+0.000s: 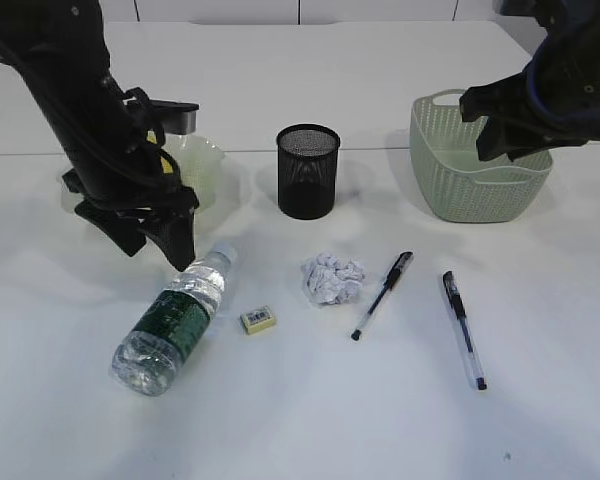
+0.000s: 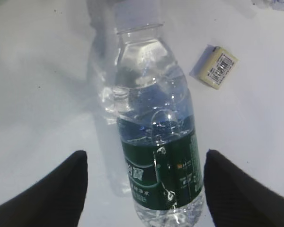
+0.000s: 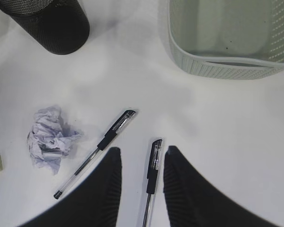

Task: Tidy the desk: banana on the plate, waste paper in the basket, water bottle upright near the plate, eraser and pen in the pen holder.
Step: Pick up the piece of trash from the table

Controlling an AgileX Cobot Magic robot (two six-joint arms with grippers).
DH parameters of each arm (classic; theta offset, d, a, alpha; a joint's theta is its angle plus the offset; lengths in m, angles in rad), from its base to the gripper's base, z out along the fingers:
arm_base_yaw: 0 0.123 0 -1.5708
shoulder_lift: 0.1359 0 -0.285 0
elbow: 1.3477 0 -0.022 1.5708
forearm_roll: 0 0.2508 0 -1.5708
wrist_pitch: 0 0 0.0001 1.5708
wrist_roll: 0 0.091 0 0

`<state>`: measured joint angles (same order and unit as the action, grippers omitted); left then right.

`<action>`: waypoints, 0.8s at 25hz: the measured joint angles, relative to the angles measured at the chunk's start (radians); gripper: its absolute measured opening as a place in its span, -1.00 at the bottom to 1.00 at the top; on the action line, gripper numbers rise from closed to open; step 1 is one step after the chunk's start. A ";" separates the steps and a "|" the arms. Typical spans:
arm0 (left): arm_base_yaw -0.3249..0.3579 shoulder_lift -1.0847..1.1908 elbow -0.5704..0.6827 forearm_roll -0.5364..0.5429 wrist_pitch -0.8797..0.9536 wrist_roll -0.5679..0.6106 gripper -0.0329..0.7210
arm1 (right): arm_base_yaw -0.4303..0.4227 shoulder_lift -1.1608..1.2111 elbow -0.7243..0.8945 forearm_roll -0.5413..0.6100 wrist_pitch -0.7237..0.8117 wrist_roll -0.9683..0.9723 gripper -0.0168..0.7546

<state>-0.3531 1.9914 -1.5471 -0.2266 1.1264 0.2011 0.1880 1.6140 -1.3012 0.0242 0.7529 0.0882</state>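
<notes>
The bottle [image 1: 172,325] lies on its side near the front left of the table [image 1: 310,420], clear, with a dark green label and some water inside. The left gripper [image 2: 144,187] stands wide over it, one finger on each side, not touching. Beside it lie the eraser [image 1: 258,319], the paper ball [image 1: 331,278] and two pens [image 1: 382,295]. The right gripper [image 3: 141,182] hangs half open over the right pen [image 3: 153,177], holding nothing. Farther back stand the holder [image 1: 308,171], the basket [image 1: 478,157] and the plate [image 1: 195,165].
</notes>
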 joint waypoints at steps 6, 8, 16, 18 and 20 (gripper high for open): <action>-0.027 0.017 -0.024 0.000 0.004 -0.002 0.53 | 0.000 0.000 0.000 0.000 0.000 -0.002 -0.36; -0.038 0.029 -0.046 0.000 0.011 -0.004 0.53 | 0.000 0.000 0.000 0.000 0.000 -0.002 -0.36; -0.067 0.088 -0.100 0.055 0.066 -0.029 0.53 | 0.000 0.000 0.000 0.000 0.000 -0.004 -0.36; -0.068 0.089 -0.100 0.064 0.070 -0.039 0.53 | 0.000 0.000 0.000 0.000 0.000 -0.004 -0.36; -0.068 0.089 -0.101 0.070 0.070 -0.043 0.53 | 0.000 0.000 0.000 0.000 0.000 -0.004 -0.36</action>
<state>-0.4207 2.0806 -1.6486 -0.1567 1.1963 0.1579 0.1880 1.6140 -1.3012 0.0242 0.7529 0.0838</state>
